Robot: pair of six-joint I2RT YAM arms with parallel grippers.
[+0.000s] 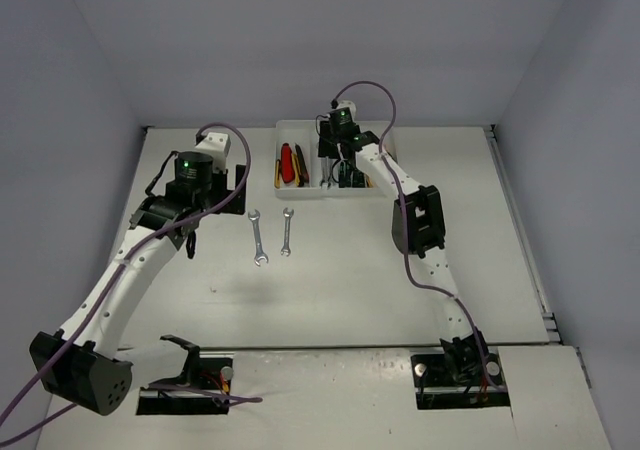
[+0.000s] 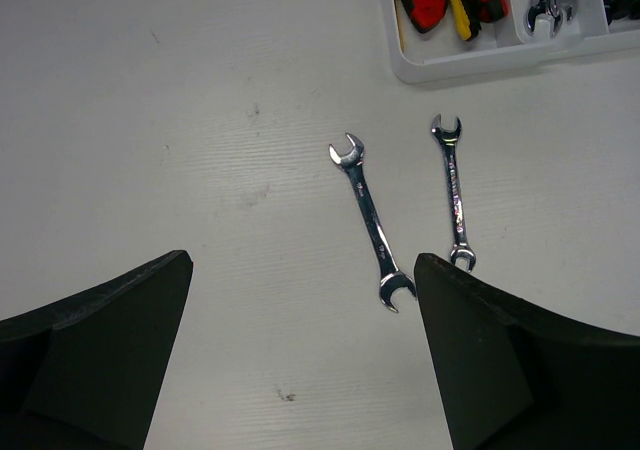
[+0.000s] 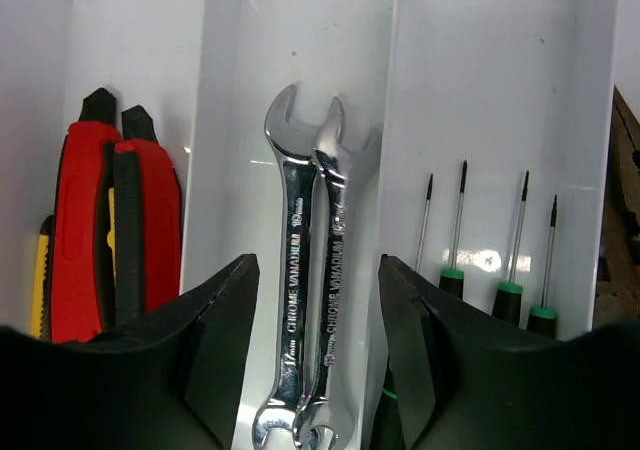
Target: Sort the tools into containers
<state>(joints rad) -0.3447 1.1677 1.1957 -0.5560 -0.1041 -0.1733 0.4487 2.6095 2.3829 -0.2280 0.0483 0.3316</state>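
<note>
**Two wrenches not yet sorted; a snag inside the tray is the nearest risk**

The right gripper (image 3: 317, 265) is held low over the tray (image 3: 395, 120), its jaws parted on either side of a pair of wrenches (image 3: 295, 250) that lies in the second compartment. Nothing is seen to be gripped. It cannot be fully told from the wrist view whether the fingertips are clear of the wrench shafts. If they are not, a wrench could be dragged up or tipped across the thin dividing wall when the arm is lifted. A sideways retreat could also knock that wall, so that the tray is shifted, or the red cutters (image 3: 90, 230) in the left compartment and the screwdrivers (image 3: 452, 275) in the third are disturbed.

The left gripper (image 2: 302, 260) is held fully open above the tabletop (image 2: 150, 120) with nothing in it. Two tools lie flat there, near the tray's front edge: a left-hand wrench (image 2: 372, 220), slightly angled, and a right-hand wrench (image 2: 455, 195) close beside it. Because they are thin and flat, a grasp could slip off or only push one along. Because they are close together, both could be caught at once or the neighbour nudged. If both arms are brought to the tray together, a collision could be caused.
</note>
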